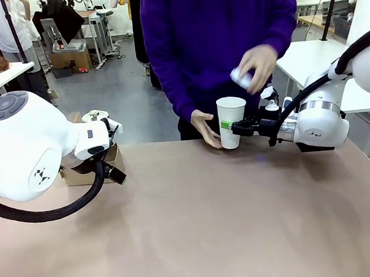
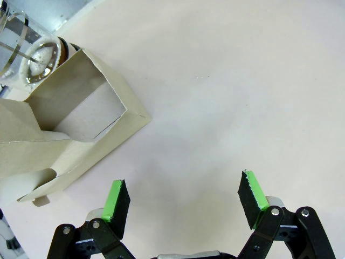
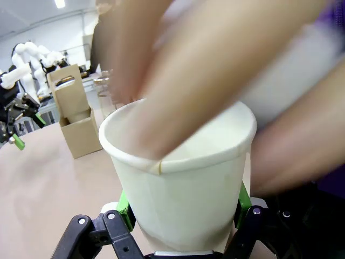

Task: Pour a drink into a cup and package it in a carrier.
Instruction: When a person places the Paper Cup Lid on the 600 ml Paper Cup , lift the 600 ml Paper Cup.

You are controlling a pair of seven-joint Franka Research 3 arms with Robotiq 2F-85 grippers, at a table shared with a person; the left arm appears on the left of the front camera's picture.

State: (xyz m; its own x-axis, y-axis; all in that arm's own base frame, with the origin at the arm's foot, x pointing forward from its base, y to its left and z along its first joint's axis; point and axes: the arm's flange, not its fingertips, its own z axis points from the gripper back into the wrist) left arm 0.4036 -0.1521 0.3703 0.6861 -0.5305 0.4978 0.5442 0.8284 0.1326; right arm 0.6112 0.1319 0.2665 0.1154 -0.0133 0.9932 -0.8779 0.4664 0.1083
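Observation:
My right gripper (image 1: 230, 127) is shut on the tall white paper cup (image 1: 231, 119), which stands upright on the table's far side; its green pads (image 3: 123, 204) press the cup's (image 3: 183, 178) lower wall. One of the person's hands (image 1: 205, 128) rests against the cup. The other (image 1: 256, 65) hovers above its mouth with a small white thing. The brown cardboard carrier (image 1: 76, 178) sits at the far left, partly behind my left arm. My left gripper (image 2: 183, 199) stands open over bare table, just beside the carrier (image 2: 70, 135). The drink is out of view.
A clear glass vessel (image 2: 32, 54) stands behind the carrier at the table's edge. The brown tabletop (image 1: 198, 227) spreads wide between the two arms. A white table (image 1: 313, 54) stands behind at the right.

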